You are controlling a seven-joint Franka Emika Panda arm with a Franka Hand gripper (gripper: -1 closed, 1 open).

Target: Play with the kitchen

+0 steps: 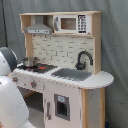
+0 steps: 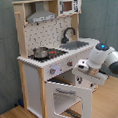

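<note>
The kitchen (image 1: 65,65) is a tall white and light-wood toy set with a hood (image 1: 37,27), a black faucet (image 1: 83,59), a grey sink (image 1: 71,74) and a small pot (image 1: 29,61) on the stovetop. In the second exterior view the kitchen (image 2: 49,45) has its windowed oven door (image 2: 70,98) swung open and leaning outward. My gripper (image 2: 82,68) is at the kitchen's front panel, just above the open door's top edge and beside the knobs. In the first exterior view only the white arm body (image 1: 10,97) shows; the gripper is hidden.
A grey curtain (image 1: 115,40) hangs behind the kitchen. The floor (image 2: 13,115) is wood. The arm's bulky white link (image 2: 105,58) reaches in from the second exterior view's right, in front of the counter's end.
</note>
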